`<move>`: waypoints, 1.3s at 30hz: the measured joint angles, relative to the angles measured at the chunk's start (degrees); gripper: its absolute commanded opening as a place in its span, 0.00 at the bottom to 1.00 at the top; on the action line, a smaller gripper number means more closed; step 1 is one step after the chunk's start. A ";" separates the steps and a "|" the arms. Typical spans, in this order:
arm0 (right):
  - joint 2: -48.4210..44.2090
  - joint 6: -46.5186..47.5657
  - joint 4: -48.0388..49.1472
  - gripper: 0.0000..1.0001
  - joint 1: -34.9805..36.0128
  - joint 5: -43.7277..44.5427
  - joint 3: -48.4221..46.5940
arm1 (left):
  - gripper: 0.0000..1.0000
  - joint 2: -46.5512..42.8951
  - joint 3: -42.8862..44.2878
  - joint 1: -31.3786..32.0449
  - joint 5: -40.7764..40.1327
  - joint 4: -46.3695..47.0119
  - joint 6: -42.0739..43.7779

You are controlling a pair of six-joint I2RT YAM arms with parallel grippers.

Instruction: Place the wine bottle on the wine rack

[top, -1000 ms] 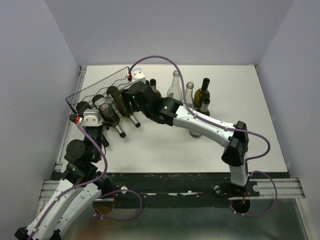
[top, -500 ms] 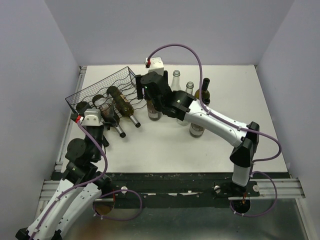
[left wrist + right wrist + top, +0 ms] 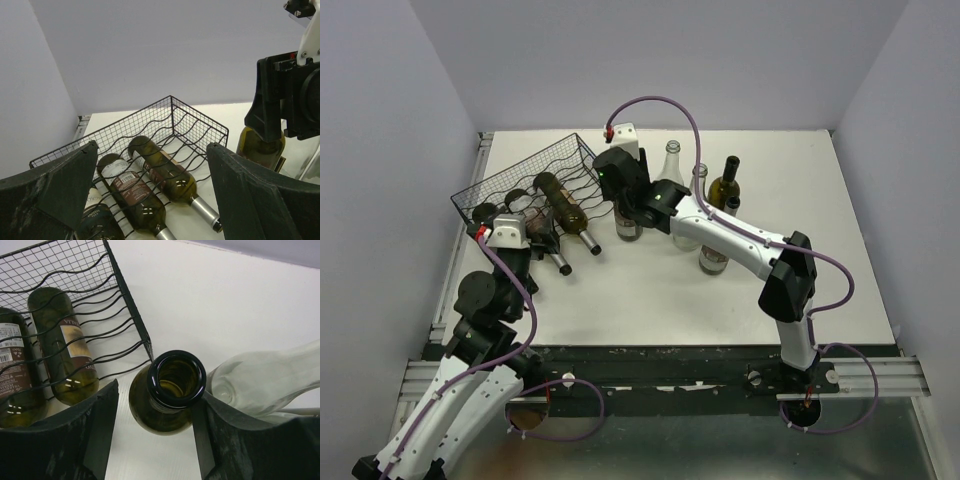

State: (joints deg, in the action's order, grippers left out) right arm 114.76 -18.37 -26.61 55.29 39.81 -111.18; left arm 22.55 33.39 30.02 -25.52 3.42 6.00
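An upright dark green wine bottle [image 3: 627, 226] with an open mouth [image 3: 176, 385] stands just right of the black wire wine rack [image 3: 525, 178]. My right gripper [image 3: 156, 405] hangs over it, open, with the neck between the jaws. The right finger [image 3: 220, 425] touches the neck and the left finger [image 3: 95, 420] stands apart from it. Three bottles lie in the rack [image 3: 195, 117], necks toward me. My left gripper [image 3: 151, 150] is wide open and holds nothing, hovering before the rack's front left [image 3: 516, 222].
A clear glass bottle [image 3: 265, 380] stands tight against the right finger. Several more bottles, clear [image 3: 671, 165] and dark [image 3: 725, 185], stand behind and right of the right arm. Another bottle [image 3: 712, 258] stands under its forearm. Walls close in the table on three sides.
My right gripper has swung from the rack's bottles to above the upright dark bottle, and its jaws have narrowed around the neck. The left gripper has barely moved.
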 measured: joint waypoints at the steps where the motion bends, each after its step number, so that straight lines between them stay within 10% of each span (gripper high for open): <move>1: 0.00 0.15 0.17 0.59 -0.13 0.02 0.00 | 0.99 0.00 0.00 -0.17 0.63 -0.09 -0.17; 13: 0.00 1.46 1.07 0.01 -0.66 1.46 -0.02 | 0.99 0.15 0.00 -3.48 6.73 1.01 -2.36; 25: -7.93 1.92 -1.11 0.01 -0.81 -5.33 6.08 | 0.99 5.81 2.14 -6.88 14.21 1.33 -10.25; 39: -25.73 -3.96 -4.94 0.01 -0.87 -23.39 9.70 | 0.99 11.85 8.92 -7.82 47.15 -6.75 -17.51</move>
State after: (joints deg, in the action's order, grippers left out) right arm 89.03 -22.33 -31.55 54.41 16.43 -101.47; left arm 34.39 42.30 22.20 21.63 -3.33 -11.51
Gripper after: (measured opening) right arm 0.398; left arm 0.990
